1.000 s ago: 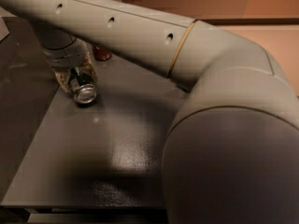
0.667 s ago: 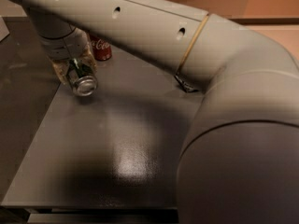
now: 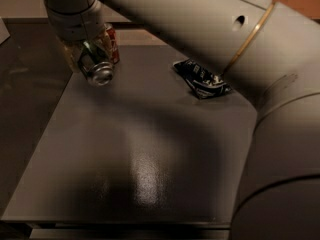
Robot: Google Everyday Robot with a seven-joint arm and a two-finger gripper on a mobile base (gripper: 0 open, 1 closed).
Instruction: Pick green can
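The green can (image 3: 96, 65) is dark green with a silver end facing me. It is tilted and held off the grey table (image 3: 150, 149) at its far left. My gripper (image 3: 91, 63) hangs from the big pale arm at the top left and is shut around the green can, with its clear fingers (image 3: 74, 59) on either side. The red can (image 3: 113, 40) stands just behind the gripper, partly hidden by it.
A crumpled dark snack bag (image 3: 202, 79) lies on the table at the far right, under the arm. My arm's thick pale links (image 3: 270, 114) fill the top and right of the view. The table's left edge runs beside a darker floor.
The gripper with the green can in it has moved up in the view, away from the tabletop. The arm has swung so that the dark bag now shows.
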